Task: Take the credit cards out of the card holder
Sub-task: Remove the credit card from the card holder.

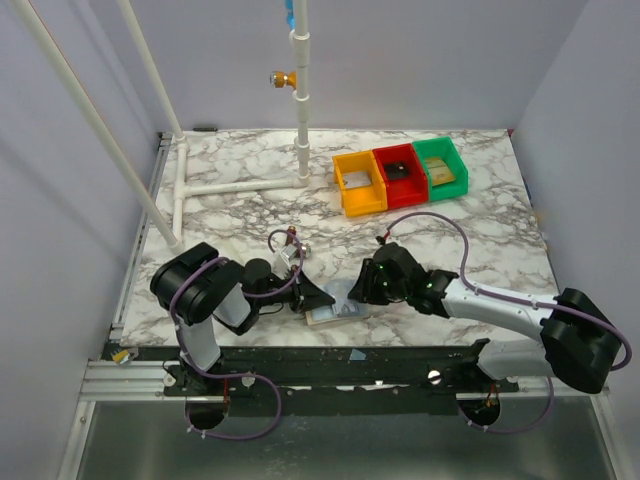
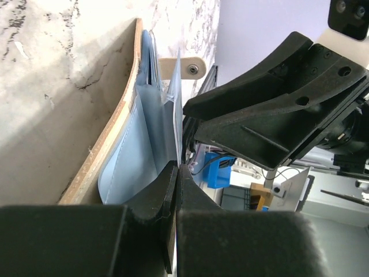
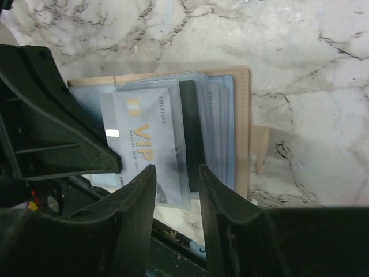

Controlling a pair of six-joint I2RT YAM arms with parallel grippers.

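The card holder [image 1: 338, 313] lies open near the table's front edge, between my two grippers. It has a tan cover [image 3: 242, 127] and a fan of clear blue-tinted sleeves [image 2: 135, 156]. A pale credit card [image 3: 147, 144] with gold "VIP" lettering sits in the top sleeve, and a dark strip [image 3: 190, 127] shows beside it. My left gripper [image 1: 315, 300] [image 2: 177, 168] is shut on a thin edge of the holder's sleeves. My right gripper [image 1: 358, 292] [image 3: 177, 173] hovers just over the near edge of the card. Its jaws are open and nothing is between them.
Yellow [image 1: 358, 182], red [image 1: 399, 175] and green [image 1: 440, 166] bins stand in a row at the back right, each holding something small. A white pipe frame [image 1: 240, 186] occupies the back left. The table's front edge and black rail [image 1: 330, 360] lie just in front of the holder.
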